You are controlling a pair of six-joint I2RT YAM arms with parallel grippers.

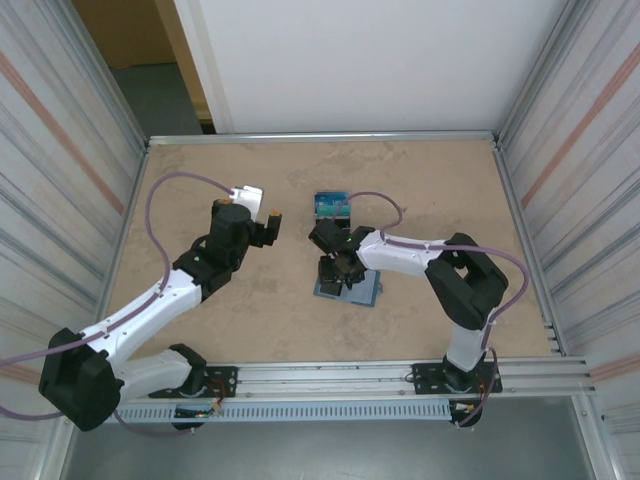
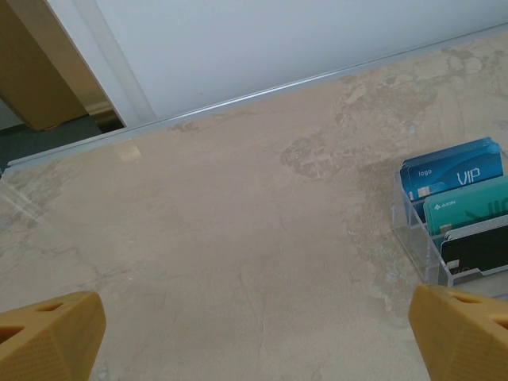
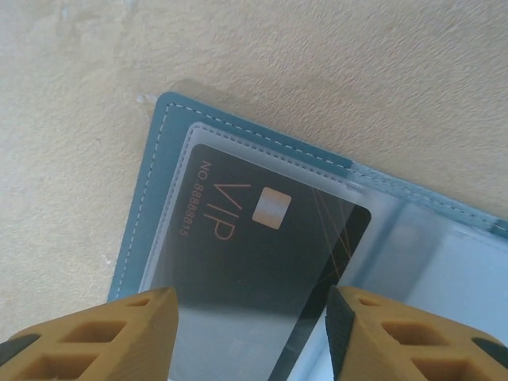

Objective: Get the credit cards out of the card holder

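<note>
Beige table (image 1: 420,190). Teal card holder (image 3: 155,198) lying open at centre of the top external view, beneath right gripper (image 3: 254,341), jaws apart, holding nothing. Further left, left gripper (image 2: 254,333), jaws wide apart, empty. Black credit card (image 3: 270,230) inside holder's clear pocket.

Card holder (image 3: 155,182): teal, matt, leather-look w/ stitched edge, and a clear glossy plastic sleeve (image 3: 238,159) on top. Credit card (image 3: 270,238) under it is black, smooth, shiny plastic. Counter (image 3: 317,63) is matt, mottled beige, bit rough.
</note>
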